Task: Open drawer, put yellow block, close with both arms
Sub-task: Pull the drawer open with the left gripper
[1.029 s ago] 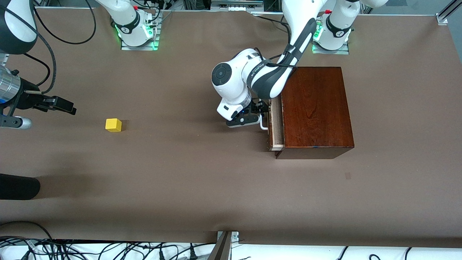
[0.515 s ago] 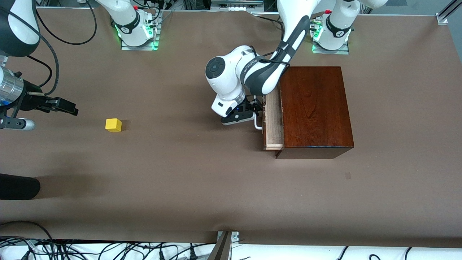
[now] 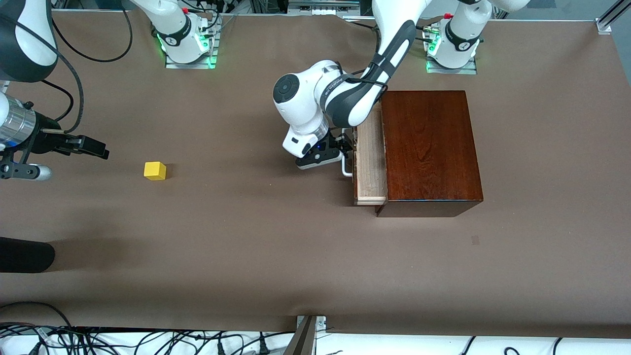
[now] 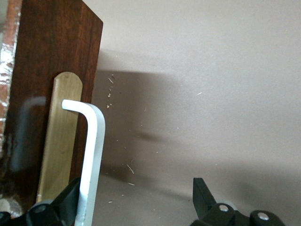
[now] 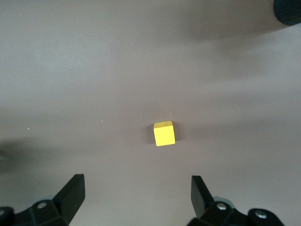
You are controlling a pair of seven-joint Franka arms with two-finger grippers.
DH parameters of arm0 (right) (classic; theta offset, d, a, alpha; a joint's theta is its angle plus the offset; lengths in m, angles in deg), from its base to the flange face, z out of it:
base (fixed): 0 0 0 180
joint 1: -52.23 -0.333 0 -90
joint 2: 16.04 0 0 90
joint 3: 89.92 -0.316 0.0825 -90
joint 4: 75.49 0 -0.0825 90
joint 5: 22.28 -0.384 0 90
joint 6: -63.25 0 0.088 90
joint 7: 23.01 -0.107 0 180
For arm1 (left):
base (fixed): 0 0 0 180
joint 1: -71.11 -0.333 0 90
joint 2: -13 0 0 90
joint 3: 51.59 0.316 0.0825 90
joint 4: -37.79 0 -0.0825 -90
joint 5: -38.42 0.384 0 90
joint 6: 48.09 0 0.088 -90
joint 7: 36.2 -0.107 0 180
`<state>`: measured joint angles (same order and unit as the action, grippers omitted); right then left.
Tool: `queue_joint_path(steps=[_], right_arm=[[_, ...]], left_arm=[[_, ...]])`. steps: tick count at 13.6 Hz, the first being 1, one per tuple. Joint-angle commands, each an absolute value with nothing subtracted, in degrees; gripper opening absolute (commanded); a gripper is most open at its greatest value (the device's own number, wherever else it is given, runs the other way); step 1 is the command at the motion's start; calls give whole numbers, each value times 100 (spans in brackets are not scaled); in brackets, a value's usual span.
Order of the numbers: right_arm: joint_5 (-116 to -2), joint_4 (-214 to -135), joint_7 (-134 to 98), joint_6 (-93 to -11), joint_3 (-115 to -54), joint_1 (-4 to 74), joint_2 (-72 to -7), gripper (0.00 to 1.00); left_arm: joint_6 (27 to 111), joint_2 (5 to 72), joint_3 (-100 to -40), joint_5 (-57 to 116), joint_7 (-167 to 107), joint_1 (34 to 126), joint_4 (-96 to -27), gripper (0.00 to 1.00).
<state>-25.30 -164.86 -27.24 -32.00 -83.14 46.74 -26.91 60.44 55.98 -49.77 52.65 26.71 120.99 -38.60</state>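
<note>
The mahogany box (image 3: 429,148) stands toward the left arm's end of the table. Its drawer (image 3: 369,162) is pulled partly out, and the pale tray shows. My left gripper (image 3: 345,148) is open at the drawer's front (image 4: 51,70). The white handle (image 4: 91,155) runs between its fingers, right against one finger (image 4: 68,200); the other finger stands well apart from it. The yellow block (image 3: 155,170) lies on the brown table toward the right arm's end. My right gripper (image 3: 93,146) hovers open beside it with nothing between its fingers. In the right wrist view, the block (image 5: 164,133) lies ahead of the right gripper (image 5: 136,190).
A black rounded object (image 3: 24,254) lies at the table's edge, nearer to the camera than the block, and shows in the right wrist view (image 5: 288,9). Cables (image 3: 148,340) and a metal bracket (image 3: 308,328) run along the nearest edge. Brown table stretches between block and drawer.
The drawer has slid farther out of the box toward the right arm's end, and the left gripper has moved with the handle. The right gripper has barely moved.
</note>
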Motion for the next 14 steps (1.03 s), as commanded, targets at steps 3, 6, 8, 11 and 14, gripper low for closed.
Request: queue_joint_path(steps=[3,6,8,11,14], right_arm=[[-2501,-16469,-2758,-3193,-8324,4687,-2686,100],[-2501,-16469,-2758,-3202,-8324,4687,-2685,100],[-2501,-16469,-2758,-3202,-8324,4687,-2685,100],[-2501,-16469,-2758,-3202,-8333,4687,-2685,100],[-2501,-16461,-2758,-3202,-8333,4687,-2685,100]], left_arm=[[6353,5923,-5194,4712,3033,12350,-3173,100],[6353,5923,-5194,4589,3050,12411,-3103,100],[6353,5888,-5194,4580,3111,12429,-3103,100],[6361,5896,-5194,4563,3182,12429,-3068,100],[6361,5914,-5203,4554,3191,12429,-2928,100]])
